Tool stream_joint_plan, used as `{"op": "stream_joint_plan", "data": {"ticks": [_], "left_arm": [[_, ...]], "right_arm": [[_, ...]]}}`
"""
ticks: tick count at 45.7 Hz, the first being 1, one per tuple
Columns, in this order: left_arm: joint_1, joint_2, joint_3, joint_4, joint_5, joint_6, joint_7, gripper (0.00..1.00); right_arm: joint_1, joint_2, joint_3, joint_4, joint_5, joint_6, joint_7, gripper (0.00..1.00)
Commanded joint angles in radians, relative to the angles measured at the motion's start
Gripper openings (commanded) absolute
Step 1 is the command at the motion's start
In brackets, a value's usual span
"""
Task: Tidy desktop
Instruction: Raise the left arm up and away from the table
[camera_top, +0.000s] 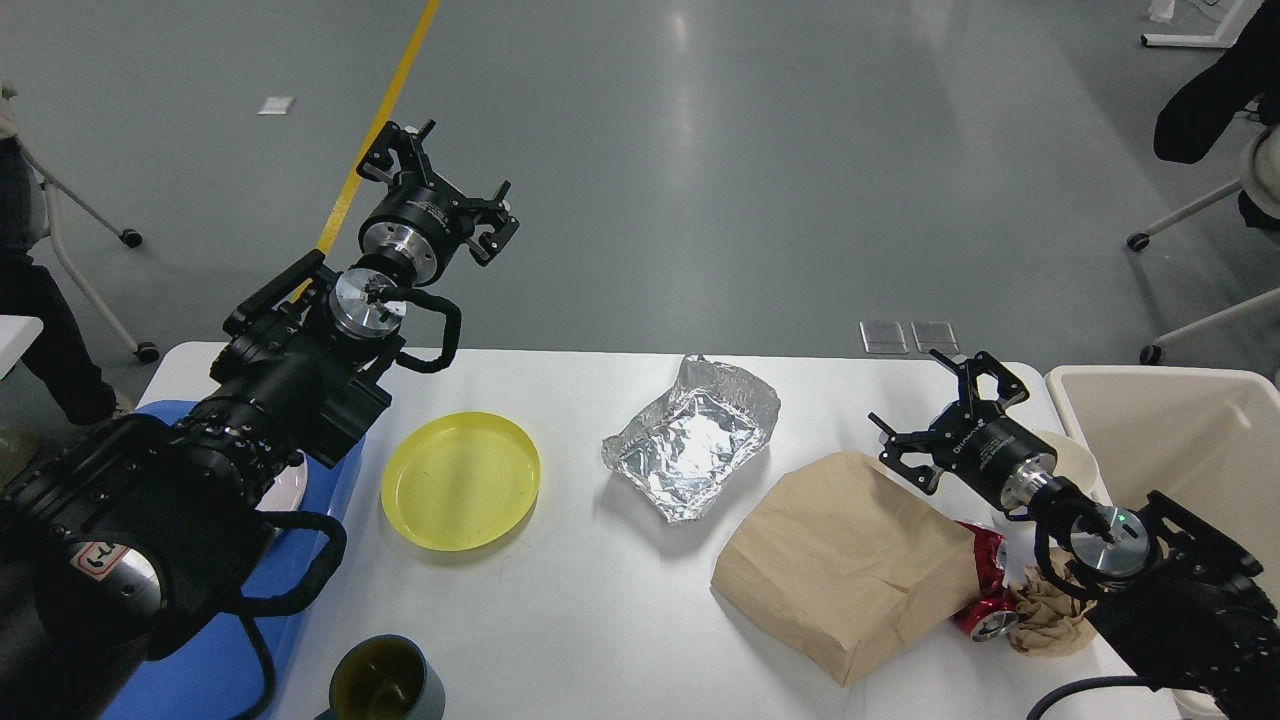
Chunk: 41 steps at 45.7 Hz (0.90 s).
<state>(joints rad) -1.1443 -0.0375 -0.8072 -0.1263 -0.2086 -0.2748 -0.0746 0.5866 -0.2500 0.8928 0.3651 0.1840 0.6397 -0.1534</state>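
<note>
The white desktop (600, 610) carries a yellow plate (460, 480), a crumpled foil sheet (695, 440), a brown paper bag (845, 560), a crushed red can (985, 600) and a wad of brown paper (1050, 610). My left gripper (438, 182) is open and empty, held high beyond the table's far left edge. My right gripper (938, 408) is also open and empty, hovering just above the far right corner of the paper bag.
A blue tray (220, 660) holding a white dish (290, 485) lies at the left edge. A grey cup (385, 680) stands at the front. A beige bin (1170, 430) is at the right, with a white bowl (1075, 460) beside it. Chairs stand on the floor behind.
</note>
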Motion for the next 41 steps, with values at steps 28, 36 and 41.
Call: {"op": "stream_joint_plan", "data": {"ticks": [28,36,41], "left_arm": [[-0.341,0.105,1.183,-0.01,0.008,-0.225,0.001,0.97],[-0.405,0.156,1.356,-0.047,0.012,-0.452,0.001,0.97],[-0.451,0.163,1.444,-0.096,0.029,-0.575,-0.007,0.97]], "right_arm": [[-0.001,0.0,0.0,0.0,0.0,0.0,0.0,1.0],[-0.001,0.0,0.0,0.0,0.0,0.0,0.0,1.0],[-0.001,0.0,0.0,0.0,0.0,0.0,0.0,1.0]]}}
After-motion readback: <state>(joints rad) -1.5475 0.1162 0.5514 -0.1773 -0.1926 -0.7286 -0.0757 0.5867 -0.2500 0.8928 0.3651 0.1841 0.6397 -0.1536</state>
